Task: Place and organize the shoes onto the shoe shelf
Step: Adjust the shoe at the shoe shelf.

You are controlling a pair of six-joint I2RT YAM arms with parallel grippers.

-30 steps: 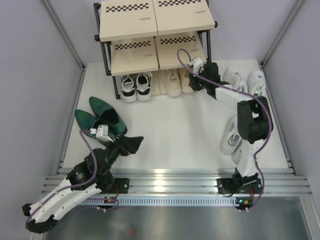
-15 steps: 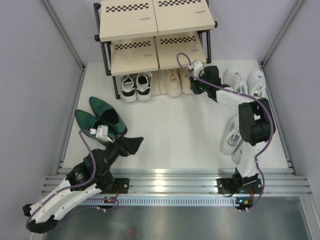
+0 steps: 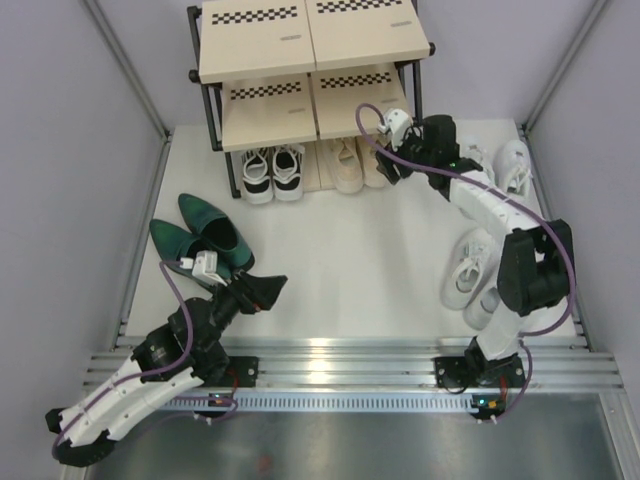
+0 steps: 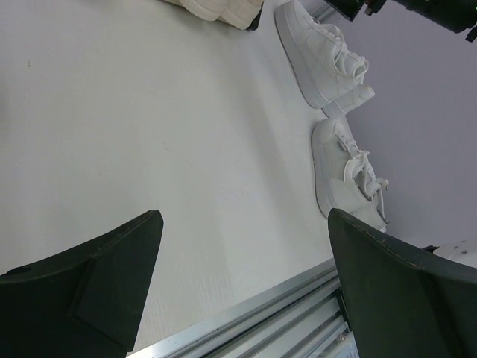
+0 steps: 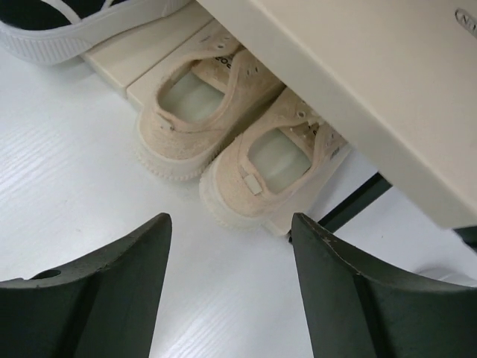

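White tabletop (image 3: 350,255) w/ shoe shelf (image 3: 260,45), lilac walls (image 3: 60,150).

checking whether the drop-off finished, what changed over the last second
The right pincer opened, apparently letting go of the pale beige canvas lace sneaker, which sits beside its mate on the bottom board of the black-framed shoe shelf. That arm's elbow swung out to the right. The open left pincer, the glossy dark green heeled shoes and the other sneakers stayed put.
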